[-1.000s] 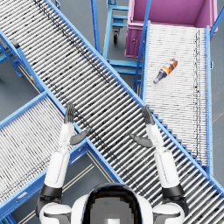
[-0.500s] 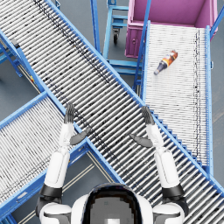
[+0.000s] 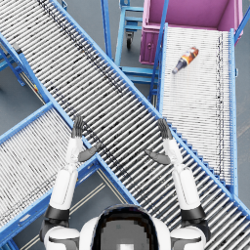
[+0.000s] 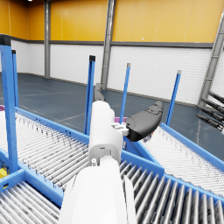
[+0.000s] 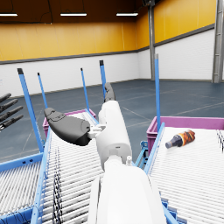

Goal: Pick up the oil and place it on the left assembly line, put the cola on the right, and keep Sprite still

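Observation:
A dark bottle with an orange label [image 3: 185, 59] lies on its side on the right roller conveyor [image 3: 215, 112], near the conveyor's far end by the purple bin; the right wrist view shows the same bottle [image 5: 180, 138]. My left hand [image 3: 79, 142] hangs open above the blue rail of the middle diagonal conveyor [image 3: 112, 112], holding nothing. My right hand [image 3: 162, 144] is open over the middle conveyor's rollers, well short of the bottle. In the wrist views my left hand [image 4: 142, 122] and right hand [image 5: 70, 127] each show spread, with nothing in them.
A purple bin [image 3: 193, 14] stands past the far end of the right conveyor. A second roller conveyor [image 3: 29, 161] lies at the left. Blue frame rails and upright posts [image 4: 89, 94] border the lines. Grey floor shows between them.
The bottle has rolled up the right conveyor toward the purple bin. Both hands stay where they were.

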Robot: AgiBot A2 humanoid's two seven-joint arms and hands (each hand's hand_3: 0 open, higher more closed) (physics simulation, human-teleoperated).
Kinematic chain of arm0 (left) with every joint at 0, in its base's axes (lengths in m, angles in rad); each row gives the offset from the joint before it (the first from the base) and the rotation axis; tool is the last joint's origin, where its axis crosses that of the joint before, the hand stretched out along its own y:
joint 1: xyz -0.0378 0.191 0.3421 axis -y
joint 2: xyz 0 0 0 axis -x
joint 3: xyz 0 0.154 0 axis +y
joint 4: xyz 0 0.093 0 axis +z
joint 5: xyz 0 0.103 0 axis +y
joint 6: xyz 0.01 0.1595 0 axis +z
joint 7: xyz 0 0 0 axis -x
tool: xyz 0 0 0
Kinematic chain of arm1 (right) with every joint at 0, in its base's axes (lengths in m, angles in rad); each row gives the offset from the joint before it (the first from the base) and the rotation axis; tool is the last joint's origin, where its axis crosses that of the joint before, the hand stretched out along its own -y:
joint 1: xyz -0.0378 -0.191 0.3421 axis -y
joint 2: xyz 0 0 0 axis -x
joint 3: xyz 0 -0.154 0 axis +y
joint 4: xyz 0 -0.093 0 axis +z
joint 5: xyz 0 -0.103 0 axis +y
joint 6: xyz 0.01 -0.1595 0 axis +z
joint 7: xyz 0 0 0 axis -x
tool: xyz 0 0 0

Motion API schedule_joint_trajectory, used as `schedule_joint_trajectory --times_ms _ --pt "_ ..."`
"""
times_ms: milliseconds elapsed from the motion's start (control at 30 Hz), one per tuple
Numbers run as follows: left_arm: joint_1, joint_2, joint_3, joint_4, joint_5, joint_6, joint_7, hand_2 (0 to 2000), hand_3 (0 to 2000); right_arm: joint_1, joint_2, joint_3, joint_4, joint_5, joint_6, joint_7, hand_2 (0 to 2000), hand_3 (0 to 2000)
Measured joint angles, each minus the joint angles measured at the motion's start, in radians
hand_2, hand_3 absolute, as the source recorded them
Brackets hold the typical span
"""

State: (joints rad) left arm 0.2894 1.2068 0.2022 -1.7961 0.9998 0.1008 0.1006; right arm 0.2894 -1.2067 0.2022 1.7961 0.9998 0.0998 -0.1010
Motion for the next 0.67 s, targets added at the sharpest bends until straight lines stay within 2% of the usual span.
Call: schedule_joint_trajectory --times_ms 667 --pt "0.000 0.000 0.000 0.000 0.000 0.000 0.000 0 0 0.000 0.000 0.000 0.000 0.000 0.000 0.000 0 0"
